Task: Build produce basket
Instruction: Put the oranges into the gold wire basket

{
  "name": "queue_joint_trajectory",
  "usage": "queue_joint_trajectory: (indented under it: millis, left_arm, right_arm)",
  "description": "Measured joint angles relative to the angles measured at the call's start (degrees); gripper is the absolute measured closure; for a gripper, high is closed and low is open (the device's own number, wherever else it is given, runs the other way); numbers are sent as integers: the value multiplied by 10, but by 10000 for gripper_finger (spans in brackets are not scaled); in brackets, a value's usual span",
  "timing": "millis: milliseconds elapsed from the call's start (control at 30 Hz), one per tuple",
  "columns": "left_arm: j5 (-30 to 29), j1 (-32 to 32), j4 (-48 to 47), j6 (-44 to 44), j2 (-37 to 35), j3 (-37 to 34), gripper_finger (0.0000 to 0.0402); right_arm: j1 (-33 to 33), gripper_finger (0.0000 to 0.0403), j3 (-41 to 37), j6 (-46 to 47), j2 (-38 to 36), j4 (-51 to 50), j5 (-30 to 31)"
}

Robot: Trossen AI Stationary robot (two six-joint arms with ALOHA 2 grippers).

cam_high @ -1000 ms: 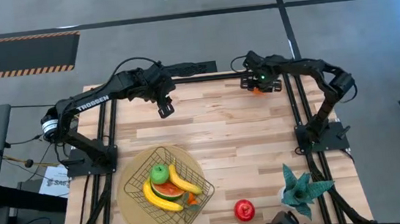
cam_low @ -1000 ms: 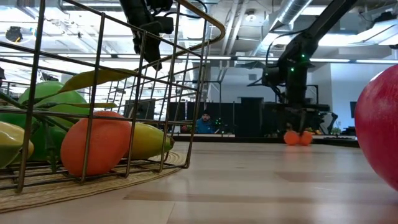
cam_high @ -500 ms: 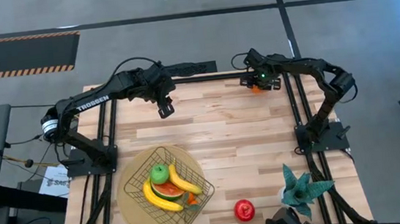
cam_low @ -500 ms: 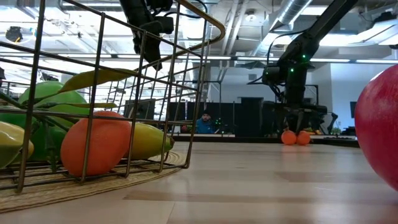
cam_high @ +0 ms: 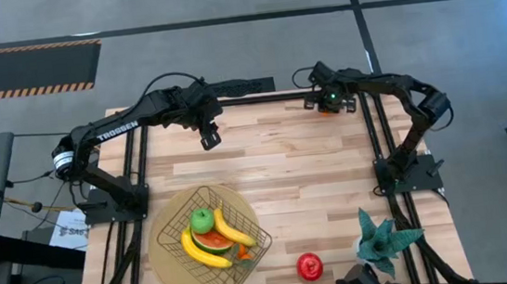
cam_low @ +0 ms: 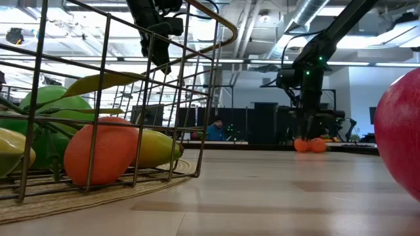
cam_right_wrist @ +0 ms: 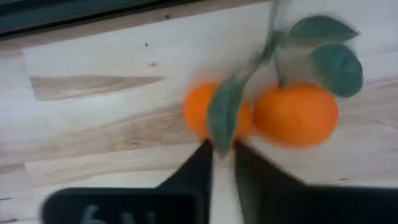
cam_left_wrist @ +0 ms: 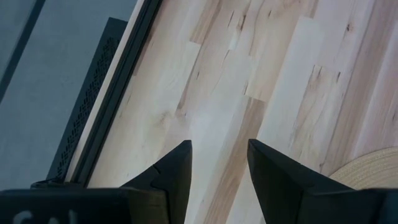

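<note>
High view: my right gripper (cam_high: 329,107) sits over the leafy oranges (cam_high: 327,110), far across the table from the basket (cam_high: 213,242); left gripper (cam_high: 209,139) waits nearer, fingers parted on nothing.
Low view: red fruit (cam_low: 400,131) remains outside the basket.
Right wrist view: fingers nearly closed on an orange's leaf (cam_right_wrist: 222,112). Judgement: picking step; next lift and carry to the basket, nothing blocking.
</note>
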Motion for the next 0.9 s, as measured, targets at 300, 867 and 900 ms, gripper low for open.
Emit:
queue_joint_trajectory:
  millis: [300, 867, 900]
  left_arm:
    - [0, 0, 0, -2, 0, 0, 257]
    - [3, 0, 0, -5, 0, 0, 257]
    - [8, 0, 0, -4, 0, 0, 257]
  right_arm:
    - [8, 397, -1, -16, 2, 2, -13]
    - [21, 323, -1, -16, 2, -56, -11]
    - [23, 317, -1, -13, 2, -58, -18]
